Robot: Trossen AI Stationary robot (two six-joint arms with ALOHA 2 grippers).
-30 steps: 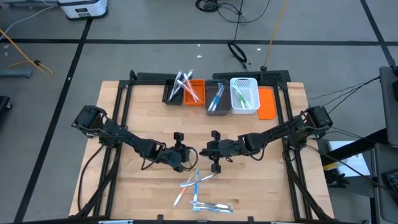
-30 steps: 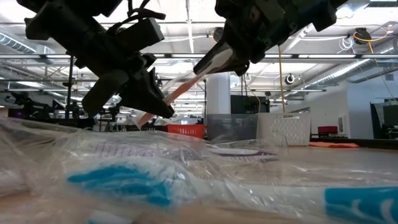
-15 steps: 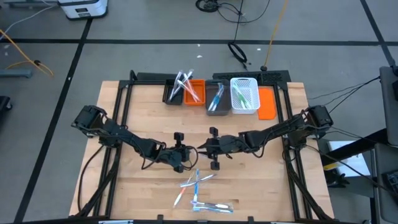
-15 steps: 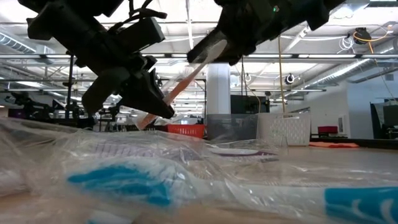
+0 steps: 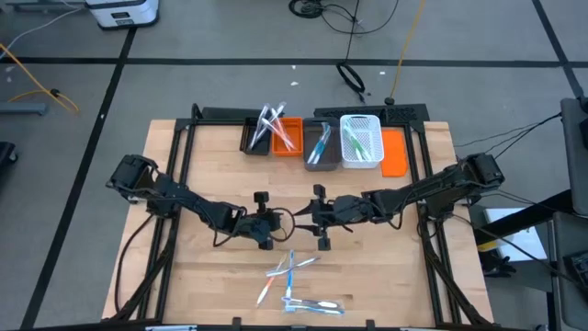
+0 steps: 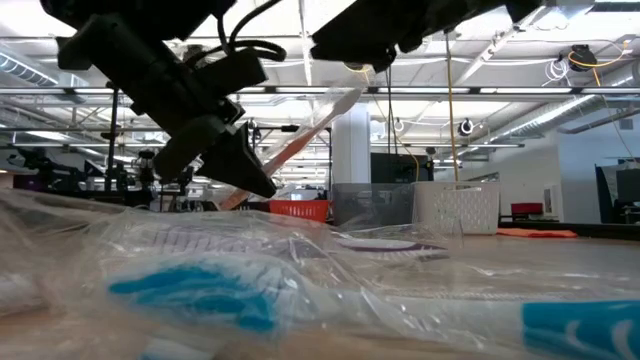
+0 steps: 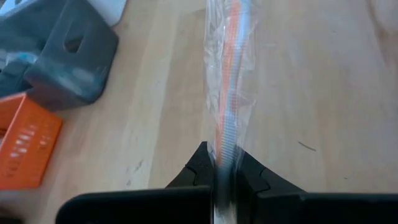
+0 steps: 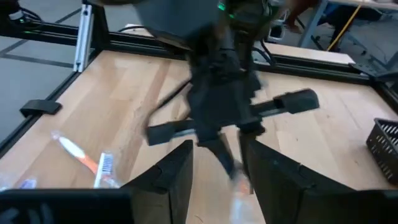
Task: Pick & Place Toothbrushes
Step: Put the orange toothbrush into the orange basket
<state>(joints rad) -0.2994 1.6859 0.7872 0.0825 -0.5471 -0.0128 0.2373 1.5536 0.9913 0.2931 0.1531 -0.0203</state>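
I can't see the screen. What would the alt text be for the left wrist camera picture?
Close view from the left arm's wrist: its dark hand is shut on a toothbrush with an orange handle, sealed in clear wrap and held out over a light wooden table. An orange bin and a grey bin sit off to one side.

place: lab/workshop hall | cues: exposed ceiling trusses [image 6: 520, 90], taped concrete floor [image 5: 73, 101], loose cables [image 5: 354, 74]

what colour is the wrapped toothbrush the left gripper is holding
Orange-red and white, inside clear wrapping; the toothbrush shows best in the left wrist view, clamped in the left gripper.
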